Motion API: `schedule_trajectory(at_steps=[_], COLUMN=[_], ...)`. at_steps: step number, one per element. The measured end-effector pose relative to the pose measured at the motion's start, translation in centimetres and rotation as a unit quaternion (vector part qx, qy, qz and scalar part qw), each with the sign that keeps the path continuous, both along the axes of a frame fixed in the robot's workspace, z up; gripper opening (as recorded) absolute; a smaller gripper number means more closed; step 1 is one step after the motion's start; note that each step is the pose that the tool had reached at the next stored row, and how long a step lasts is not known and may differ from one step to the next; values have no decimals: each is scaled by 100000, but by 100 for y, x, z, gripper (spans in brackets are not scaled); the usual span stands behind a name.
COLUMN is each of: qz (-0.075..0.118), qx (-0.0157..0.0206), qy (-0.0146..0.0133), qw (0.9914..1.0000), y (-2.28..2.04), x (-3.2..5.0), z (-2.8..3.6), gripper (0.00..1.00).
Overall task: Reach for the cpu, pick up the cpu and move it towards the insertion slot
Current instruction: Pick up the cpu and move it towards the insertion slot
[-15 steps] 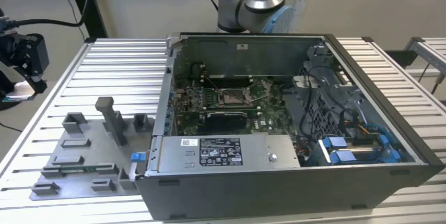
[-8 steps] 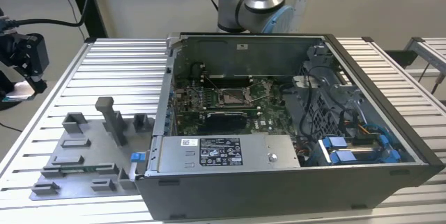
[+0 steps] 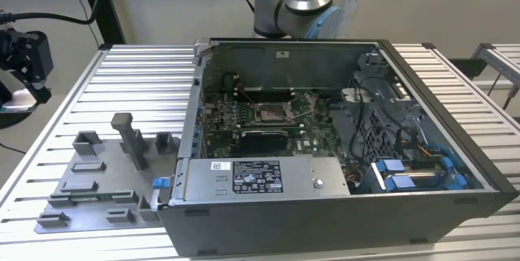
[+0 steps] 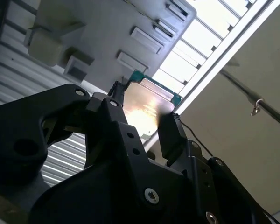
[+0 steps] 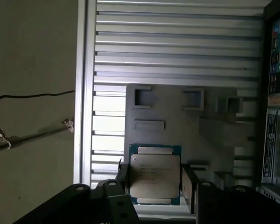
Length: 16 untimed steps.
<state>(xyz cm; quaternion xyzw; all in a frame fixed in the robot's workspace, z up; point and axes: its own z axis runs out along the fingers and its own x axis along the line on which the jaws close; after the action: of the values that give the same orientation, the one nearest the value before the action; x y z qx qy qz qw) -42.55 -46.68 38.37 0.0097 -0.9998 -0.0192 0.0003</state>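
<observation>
Aluminium slats form the desk (image 3: 138, 72), and the open computer case (image 3: 325, 212) standing on it looks to me like the main hazard. Its side wall rises between the grey fixture plate (image 3: 89, 194), at about eight o'clock from the case's middle in the exterior view, and the insertion slot (image 3: 268, 113) down on the board near the case's centre. A low path could knock the load against that wall. Cables crowd the case at about four o'clock from the slot, another snag if the path strays.

In both wrist views the black pincer (image 5: 155, 179) is closed to the chip's width, with its fingers (image 5: 186, 182) pressing two opposite edges of the cpu (image 5: 155, 175). The cpu hangs there with the fixture plate behind it, apparently clear of it. The hold is on thin edges only, so I'd judge that a sharp swing could tilt the chip or let it slip out.

The cpu is a flat square. It has a silvery off-white metal lid with faint print and a narrow green border, and it catches a bright glare in the second wrist view (image 4: 147, 109).
</observation>
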Motion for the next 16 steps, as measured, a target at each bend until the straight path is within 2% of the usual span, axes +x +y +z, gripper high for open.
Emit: schedule_trajectory(at_steps=[2,12,16], qz=[-3,0,2], qx=[1,-1,-1], qy=[0,6,143], qw=[100000,100000,100000], y=[0,0,0], x=[0,4,98], z=[23,27,27], gripper=[0,0,0])
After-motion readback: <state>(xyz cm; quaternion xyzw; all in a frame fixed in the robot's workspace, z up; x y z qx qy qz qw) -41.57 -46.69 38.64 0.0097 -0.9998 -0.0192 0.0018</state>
